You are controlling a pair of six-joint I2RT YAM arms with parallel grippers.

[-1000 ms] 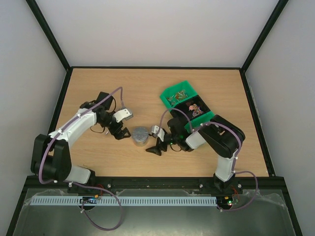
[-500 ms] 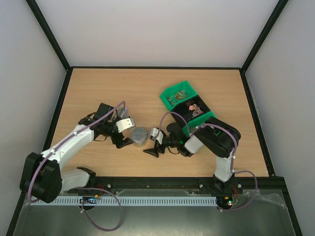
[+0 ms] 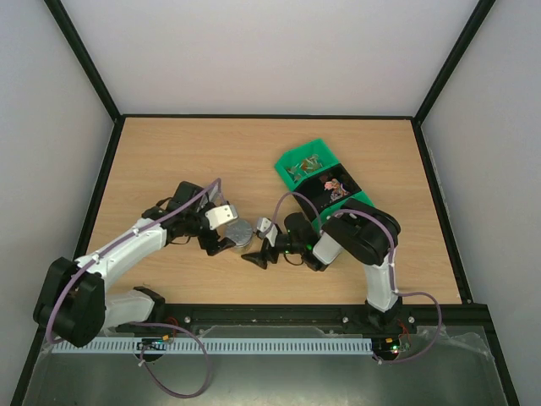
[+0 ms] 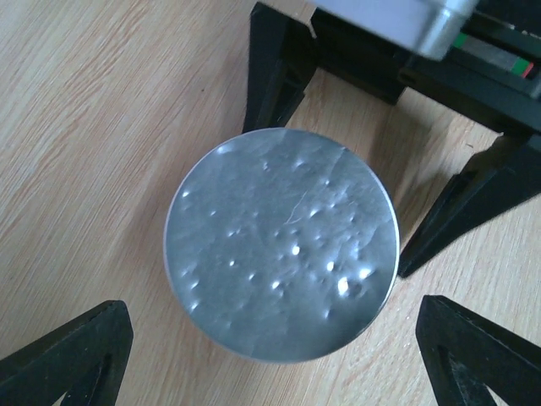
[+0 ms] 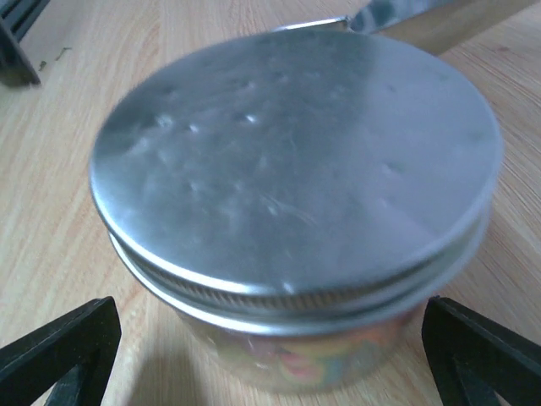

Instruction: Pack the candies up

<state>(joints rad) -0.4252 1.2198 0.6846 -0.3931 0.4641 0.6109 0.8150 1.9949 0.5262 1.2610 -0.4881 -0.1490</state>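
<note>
Fingers (image 4: 76, 355) on my left gripper (image 3: 224, 233) are spread wide either side of the jar (image 5: 254, 330). My right gripper (image 3: 258, 247) is open around it too, gripping nothing. Candies (image 5: 296, 362) show through its wall under the lid (image 4: 283, 254), and more sit in the green bins (image 3: 319, 144). Loose sweets would scatter, so I'd squeeze the stiff, probably slick jar by its sides.
</note>
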